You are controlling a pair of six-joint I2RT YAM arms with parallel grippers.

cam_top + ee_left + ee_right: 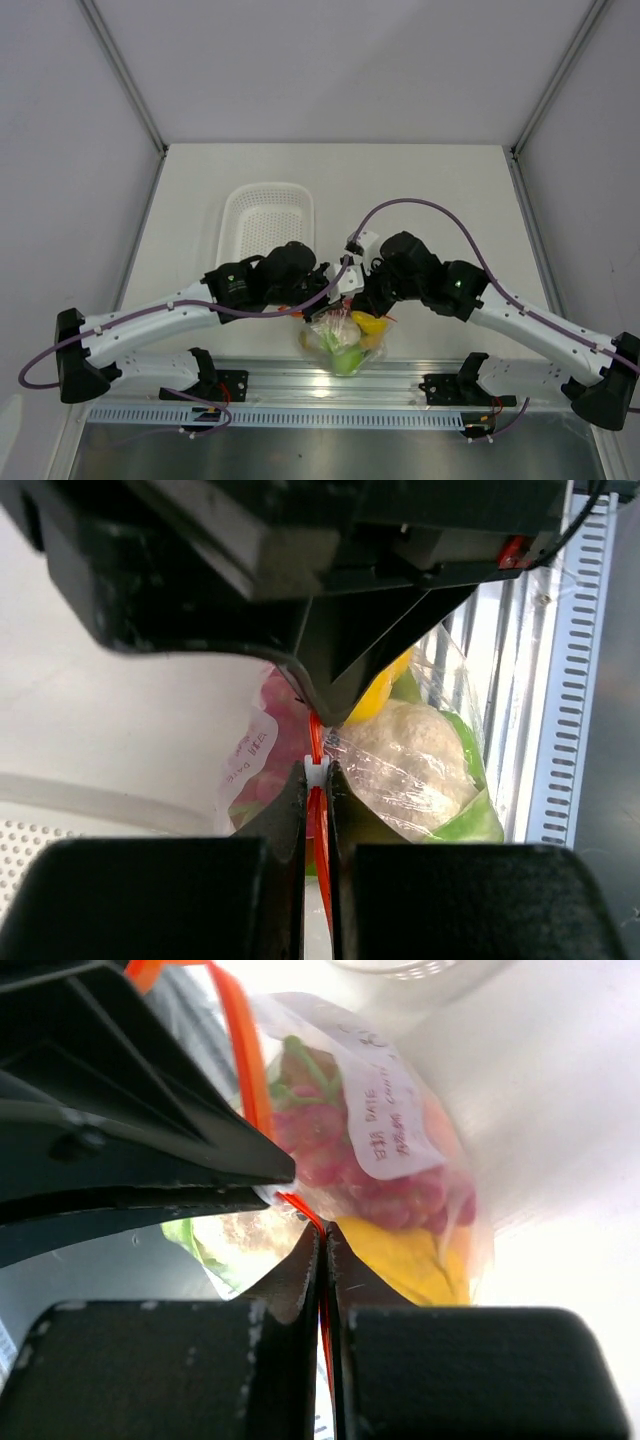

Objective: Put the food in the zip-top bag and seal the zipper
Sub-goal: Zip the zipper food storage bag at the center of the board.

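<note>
Top external view: the left jaws and the right jaws meet tip to tip above the near middle of the table (pixel 430 190), both at the upper edge of the bag (pixel 345 350). The bag sits at the near edge of the table, its lower end reaching the metal rail (pixel 270 380). Green, yellow and pale food (pixel 347 358) shows through the clear plastic. How tightly either pair of jaws is closed cannot be told from up here. A white basket (pixel 267 215) stands on the table behind the left arm, near the bag but apart from it

Left wrist view: the left jaws are pressed together with only a sliver between them, pinching the orange zipper (pixel 316 735). A small white tab (pixel 316 771) on the strip sits right at their tips. The right arm's black body fills the top of the view, just beyond the pinch. To the right of the strip, inside the bag, lie the cauliflower (pixel 400 760), a yellow fruit (pixel 375 695) and some green leaves (pixel 468 822). A white label (pixel 250 755) is on the bag's left face

Right wrist view: the right jaws are closed nearly flat on the same strip, which curves up and away to the upper left. Behind it the bag holds the grapes (pixel 340 1165) under the label, with a yellow piece below them
</note>
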